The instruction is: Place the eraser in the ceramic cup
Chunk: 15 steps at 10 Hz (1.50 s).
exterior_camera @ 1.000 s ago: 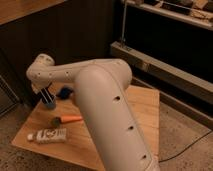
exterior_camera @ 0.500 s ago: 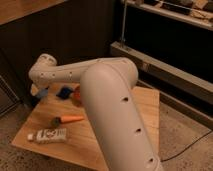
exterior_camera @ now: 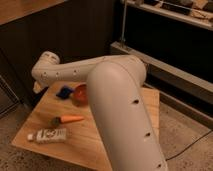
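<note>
Reaching across the frame in the camera view, a thick white arm (exterior_camera: 117, 107) is seen running from the lower right up to the upper left. Its glossy shell is dotted with small dark holes. A rounded wrist joint (exterior_camera: 47, 65) is noted at the far end, above the table's left rear edge.

The gripper (exterior_camera: 36, 88) is placed just below that wrist joint, at the left rear edge of the wooden table (exterior_camera: 82, 142). Only a pale sliver of it is shown. Whether the jaws are apart or together cannot be told.

The eraser cannot be made out, so its look and position cannot be recorded. The ceramic cup likewise cannot be made out, and much of the table's middle is hidden behind the arm.

- A dark blue lumpy object (exterior_camera: 65, 91) is seen on the table, near the gripper and to its right.
- An orange-red bowl (exterior_camera: 80, 95) is set just beside the blue object, partly covered by the arm.
- An orange carrot (exterior_camera: 67, 119) is laid nearer the front, with its dark stem end to the left.
- A white labelled tube (exterior_camera: 48, 135) is laid flat near the front left corner, apart from the carrot.
</note>
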{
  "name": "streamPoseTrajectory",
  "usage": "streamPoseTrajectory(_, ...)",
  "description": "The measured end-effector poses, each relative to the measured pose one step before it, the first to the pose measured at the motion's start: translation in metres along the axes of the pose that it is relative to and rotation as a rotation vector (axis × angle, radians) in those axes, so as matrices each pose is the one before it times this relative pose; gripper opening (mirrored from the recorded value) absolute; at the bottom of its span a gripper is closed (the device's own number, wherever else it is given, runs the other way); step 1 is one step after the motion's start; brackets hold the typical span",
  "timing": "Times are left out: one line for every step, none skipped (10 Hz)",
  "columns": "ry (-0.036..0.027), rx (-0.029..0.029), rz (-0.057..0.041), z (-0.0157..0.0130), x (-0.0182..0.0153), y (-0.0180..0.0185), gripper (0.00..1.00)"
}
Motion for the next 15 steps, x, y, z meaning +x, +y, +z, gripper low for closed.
streamPoseTrajectory(-0.00234, 0.00948, 0.00876, -0.00789, -0.00032, -0.00447, 0.80)
streamPoseTrajectory(-0.00144, 0.01519, 0.01439, -0.01219, 0.00004, -0.00665, 0.80)
streamPoseTrajectory(0.00325, 0.01579, 0.01295, -0.00927, 0.00103, -0.00606, 0.80)
streamPoseTrajectory(0.00549, 0.01620, 0.01332, -0.00754, 0.00143, -0.00602, 0.80)
streamPoseTrajectory(0.01643, 0.02434, 0.02282, -0.00967, 0.00377, -0.00903, 0.80)
streamPoseTrajectory(0.02410, 0.02041, 0.02616, -0.00695, 0.00507, -0.00618, 0.80)
streamPoseTrajectory(0.01220, 0.00904, 0.01199, -0.00286, 0.00260, -0.00231, 0.80)
streamPoseTrajectory(0.00368, 0.00235, 0.00201, -0.00017, 0.00086, -0.00035, 0.80)
streamPoseTrajectory(-0.00017, -0.00164, -0.00174, 0.00009, -0.00033, 0.00169, 0.80)
streamPoseTrajectory(-0.00011, 0.00014, 0.00022, -0.00006, 0.00000, -0.00021, 0.80)
streamPoseTrajectory(0.00013, 0.00071, 0.00049, 0.00003, 0.00011, -0.00059, 0.80)
streamPoseTrajectory(0.00011, -0.00051, -0.00051, 0.00012, -0.00002, 0.00051, 0.80)
streamPoseTrajectory(-0.00001, 0.00030, 0.00024, 0.00000, 0.00001, -0.00025, 0.80)
streamPoseTrajectory(0.00034, 0.00017, 0.00016, 0.00020, 0.00016, -0.00017, 0.80)
streamPoseTrajectory(-0.00002, -0.00040, -0.00022, 0.00003, -0.00002, 0.00029, 0.80)
